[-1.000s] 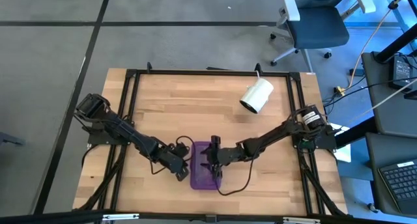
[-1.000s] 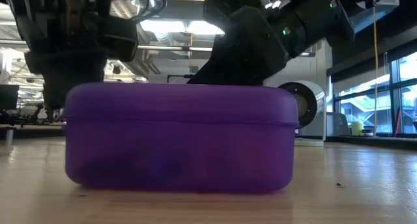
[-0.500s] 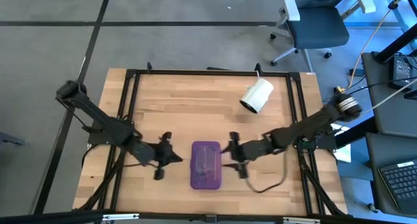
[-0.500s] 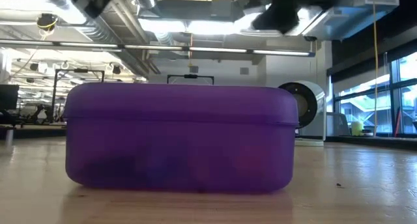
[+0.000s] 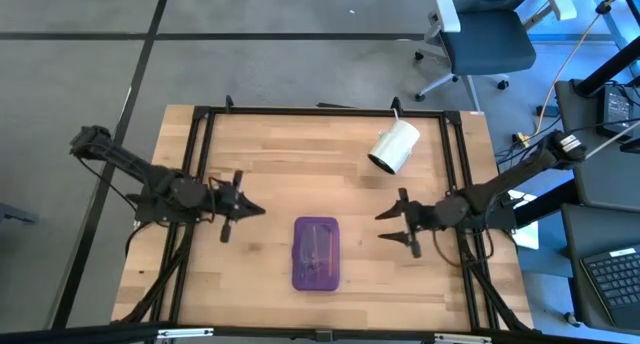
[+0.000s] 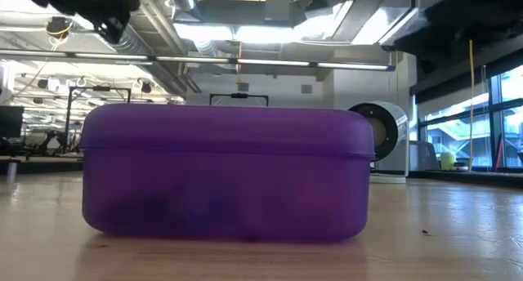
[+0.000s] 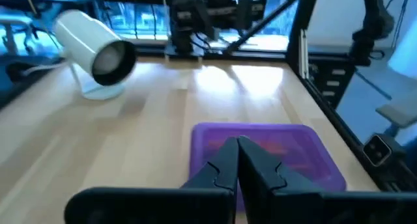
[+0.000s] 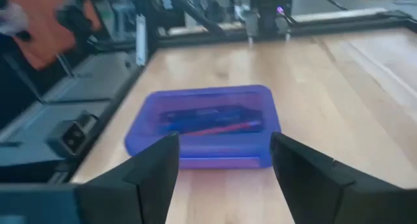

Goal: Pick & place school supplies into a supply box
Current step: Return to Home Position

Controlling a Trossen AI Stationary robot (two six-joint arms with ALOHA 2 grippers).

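Through the shut supply box point(image 8: 202, 157), the school supplies point(image 8: 215, 122) show blurred, but a dark blue item and a red one can be told apart.

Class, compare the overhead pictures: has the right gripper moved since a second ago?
Yes. The right gripper has drawn back rightward from above the purple box, which lies unmoved.

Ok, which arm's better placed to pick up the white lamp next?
Probably right. The right tool is open on the white lamp's side of the table; the left tool is shut, across the purple box from it.
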